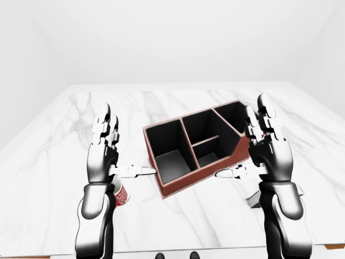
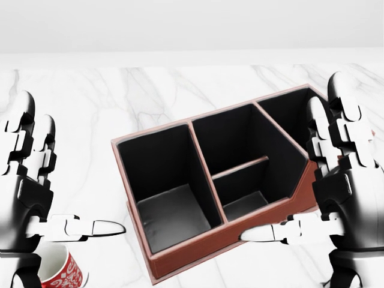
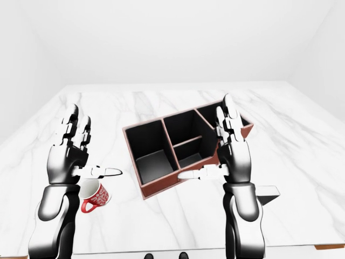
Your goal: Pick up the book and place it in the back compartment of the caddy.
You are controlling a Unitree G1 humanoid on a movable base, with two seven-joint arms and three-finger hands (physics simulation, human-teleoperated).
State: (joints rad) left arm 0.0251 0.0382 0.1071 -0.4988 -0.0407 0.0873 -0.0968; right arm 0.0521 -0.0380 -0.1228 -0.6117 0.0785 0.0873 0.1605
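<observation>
Both hands, left (image 3: 69, 156) and right (image 3: 233, 156), are held wide and empty. The book (image 3: 268, 192) lies lower right, half hidden behind the right arm; the caddy (image 3: 172, 148) or mug (image 3: 92, 196) could be knocked.

My left hand (image 2: 27, 198) and right hand (image 2: 342, 180) stand upright with fingers (image 2: 99, 228) spread, thumbs pointing inward, holding nothing. Between them on the white marble desk (image 2: 90, 102) sits the brown caddy (image 2: 216, 180), turned at an angle, its black compartments bare. A red patterned mug (image 2: 57, 273) shows under my left hand.
</observation>
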